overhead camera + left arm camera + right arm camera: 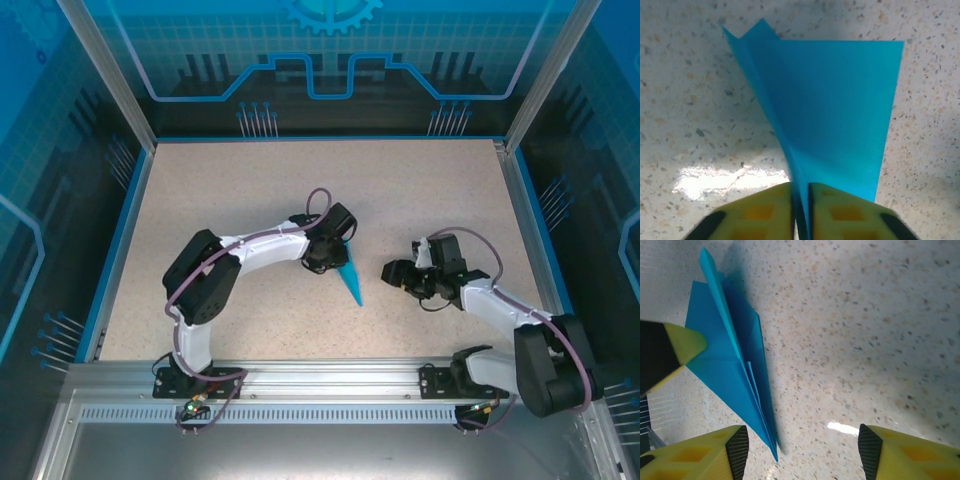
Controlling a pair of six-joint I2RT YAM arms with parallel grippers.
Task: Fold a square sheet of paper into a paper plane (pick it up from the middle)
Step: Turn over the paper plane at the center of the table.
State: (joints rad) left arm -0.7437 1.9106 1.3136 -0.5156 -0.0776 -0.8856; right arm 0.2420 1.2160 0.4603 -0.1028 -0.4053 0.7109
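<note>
Both fingers of the left gripper [801,205] clamp the wide end of the paper plane [349,281] near the table [230,190] centre. You see its long axis slant, nose toward the near edge. The right gripper [800,445] gapes empty alongside.

No text, numbers or brand marks that I can read. Nearest thing to a sign is a teal gear emblem [330,12] at the top middle of the far wall panel [200,50]. It's cut off by the frame edge, with circuit-style line art below it and no letters. The side walls carry the same grid and line graphics, also no lettering. The paper plane [840,110] is plain teal on every face I see, no print. The speckled surface [250,180] carries no markings. Small coloured bits at the arm bases on the near rail [330,380] are too small for me to read.
</note>
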